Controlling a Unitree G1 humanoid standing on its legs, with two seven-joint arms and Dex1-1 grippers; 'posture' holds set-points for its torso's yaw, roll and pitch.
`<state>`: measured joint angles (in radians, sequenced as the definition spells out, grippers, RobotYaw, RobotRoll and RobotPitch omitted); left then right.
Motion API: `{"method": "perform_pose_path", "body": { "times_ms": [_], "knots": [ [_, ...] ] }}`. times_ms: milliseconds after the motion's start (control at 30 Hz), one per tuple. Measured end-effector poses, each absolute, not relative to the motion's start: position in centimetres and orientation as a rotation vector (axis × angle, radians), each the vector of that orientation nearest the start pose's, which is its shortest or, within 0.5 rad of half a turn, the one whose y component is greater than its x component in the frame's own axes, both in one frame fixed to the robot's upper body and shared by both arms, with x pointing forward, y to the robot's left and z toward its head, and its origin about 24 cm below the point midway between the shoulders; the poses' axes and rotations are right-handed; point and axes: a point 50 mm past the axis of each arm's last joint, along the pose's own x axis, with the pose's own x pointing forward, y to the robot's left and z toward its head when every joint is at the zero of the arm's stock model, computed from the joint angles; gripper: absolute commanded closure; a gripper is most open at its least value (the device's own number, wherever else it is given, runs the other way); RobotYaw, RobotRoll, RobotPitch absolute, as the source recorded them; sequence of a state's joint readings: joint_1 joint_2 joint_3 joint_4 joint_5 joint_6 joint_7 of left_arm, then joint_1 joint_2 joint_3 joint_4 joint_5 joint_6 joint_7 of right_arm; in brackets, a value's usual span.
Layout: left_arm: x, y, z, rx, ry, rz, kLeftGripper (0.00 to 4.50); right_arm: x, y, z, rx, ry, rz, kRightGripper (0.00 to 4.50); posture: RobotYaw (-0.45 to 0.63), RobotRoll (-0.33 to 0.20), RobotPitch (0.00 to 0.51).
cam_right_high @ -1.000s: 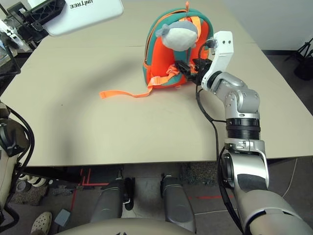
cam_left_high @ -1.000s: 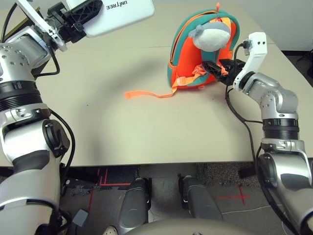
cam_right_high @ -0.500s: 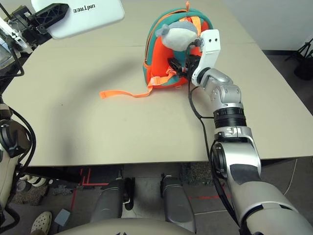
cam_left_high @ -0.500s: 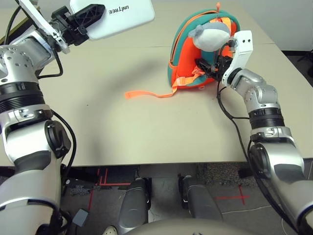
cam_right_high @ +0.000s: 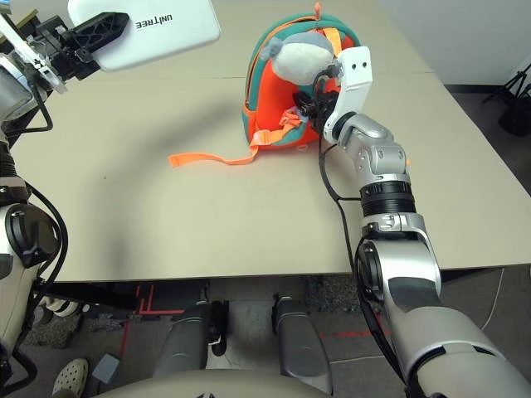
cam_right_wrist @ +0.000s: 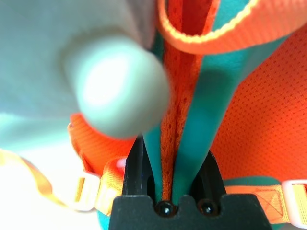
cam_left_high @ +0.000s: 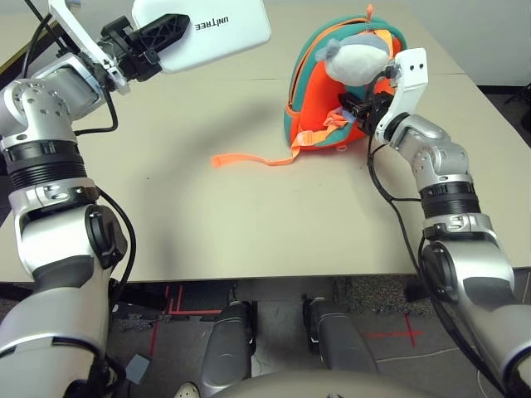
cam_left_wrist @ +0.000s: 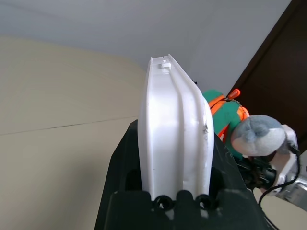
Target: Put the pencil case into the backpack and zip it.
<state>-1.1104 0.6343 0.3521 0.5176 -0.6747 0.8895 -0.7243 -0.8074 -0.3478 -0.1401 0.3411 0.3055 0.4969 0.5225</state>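
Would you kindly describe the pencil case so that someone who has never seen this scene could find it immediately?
Start at the orange and teal backpack standing on the table, then look toward the robot's left. There the left gripper holds the pencil case in the air: the only flat white slab, with small dark UNITREE lettering.

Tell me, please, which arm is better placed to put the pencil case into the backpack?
Left, probably. The left pincer already holds the pencil case in the air, apart from the backpack. The right pincer is shut on the backpack's teal edge and seems to steady it.
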Motion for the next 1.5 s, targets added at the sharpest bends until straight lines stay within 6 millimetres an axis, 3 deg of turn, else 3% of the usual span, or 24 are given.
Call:
{"method": "perform_pose_path", "body": {
  "times_ms": [367,600,1133,1267,1500],
  "knots": [
    [35.7,23.6,29.2,-0.413,-0.068,-0.737,3.28,33.1,-17.9,21.9,0.009,0.003,0.571,4.3,-0.19,0.0,0.125],
    [35.9,23.2,28.9,-0.415,-0.064,-0.752,3.28,31.0,-18.4,22.4,0.0,0.037,0.571,4.3,-0.2,0.0,0.119],
    [36.4,22.5,28.6,-0.415,-0.055,-0.79,3.28,29.2,-18.7,23.3,-0.007,0.048,0.568,4.3,-0.23,0.0,0.107],
    [36.5,22.4,28.7,-0.411,-0.059,-0.794,3.28,29.0,-18.6,23.1,0.003,0.052,0.563,4.3,-0.23,0.0,0.102],
    [36.6,22.2,28.5,-0.405,-0.058,-0.803,3.28,28.3,-18.9,19.4,0.027,0.112,0.55,4.3,-0.22,0.0,0.101]
  ]
}}
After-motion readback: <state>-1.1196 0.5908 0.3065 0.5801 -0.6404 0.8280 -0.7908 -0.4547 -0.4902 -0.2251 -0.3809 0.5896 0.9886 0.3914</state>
